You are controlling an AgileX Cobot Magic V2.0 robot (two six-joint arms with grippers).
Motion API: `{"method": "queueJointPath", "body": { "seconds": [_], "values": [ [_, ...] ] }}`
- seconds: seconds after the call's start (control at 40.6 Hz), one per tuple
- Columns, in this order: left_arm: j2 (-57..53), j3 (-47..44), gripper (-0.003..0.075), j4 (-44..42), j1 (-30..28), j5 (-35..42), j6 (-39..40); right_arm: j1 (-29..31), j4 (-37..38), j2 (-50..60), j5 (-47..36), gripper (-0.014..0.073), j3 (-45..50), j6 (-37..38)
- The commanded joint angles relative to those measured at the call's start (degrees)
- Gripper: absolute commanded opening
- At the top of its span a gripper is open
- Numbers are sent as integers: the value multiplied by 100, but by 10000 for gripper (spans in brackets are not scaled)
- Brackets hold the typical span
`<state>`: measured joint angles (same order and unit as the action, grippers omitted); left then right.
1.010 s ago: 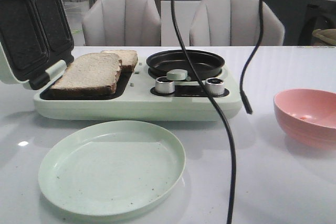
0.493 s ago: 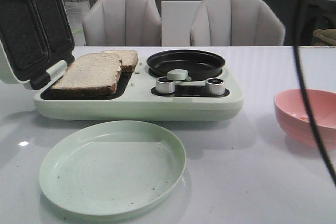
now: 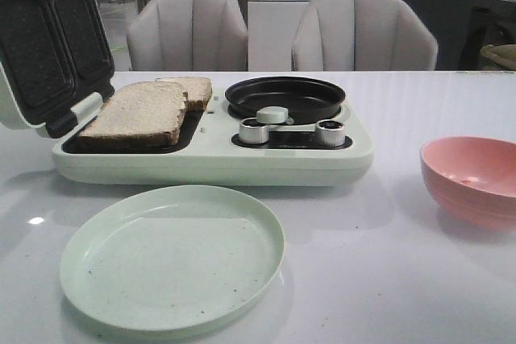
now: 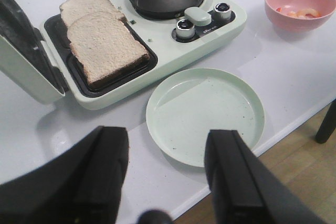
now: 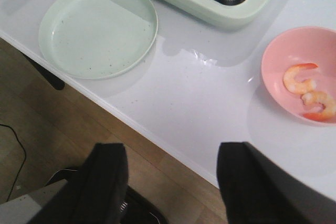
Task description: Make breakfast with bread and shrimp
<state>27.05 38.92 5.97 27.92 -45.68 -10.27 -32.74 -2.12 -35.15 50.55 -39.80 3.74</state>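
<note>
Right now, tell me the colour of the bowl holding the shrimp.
Pink. The bowl shows best in the right wrist view, with orange-pink shrimp inside.

white table (image 3: 419, 279) | breakfast maker (image 3: 210, 159) | green plate (image 3: 172, 257) | pink bowl (image 3: 472, 176)

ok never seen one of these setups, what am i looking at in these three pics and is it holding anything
This is a two-armed robot at a white table. One picture comes from a camera looking forward over the table; the other two come from cameras on each wrist, looking down past that arm's own fingers. The dark shapes at the bottom are the left gripper and the right gripper. Both are open and hold nothing.

On the table stands a pale green breakfast maker with its lid up, two slices of bread on its grill side and a small black pan beside them. In front lies a green plate, and to the right a pink bowl holds the shrimp.
</note>
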Motion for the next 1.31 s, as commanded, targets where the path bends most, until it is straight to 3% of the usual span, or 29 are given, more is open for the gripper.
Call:
{"method": "queueJointPath", "body": {
  "seconds": [0.0,0.542,0.813,0.911,1.059,1.281],
  "values": [
    [33,141,391,74,38,456,74,11,152,277,-339,478,98,30],
    [45,141,381,187,38,404,74,11,150,520,-281,478,495,36],
    [987,508,380,-470,38,-1010,74,11,150,521,-287,478,495,36],
    [1484,585,379,-904,38,-1080,428,11,150,521,-287,478,495,36],
    [2295,785,302,-1836,-66,-1102,1192,11,150,521,-287,478,495,36],
    [3433,1395,163,-1452,-933,-927,1027,11,150,521,-287,478,495,36]
  ]
}}
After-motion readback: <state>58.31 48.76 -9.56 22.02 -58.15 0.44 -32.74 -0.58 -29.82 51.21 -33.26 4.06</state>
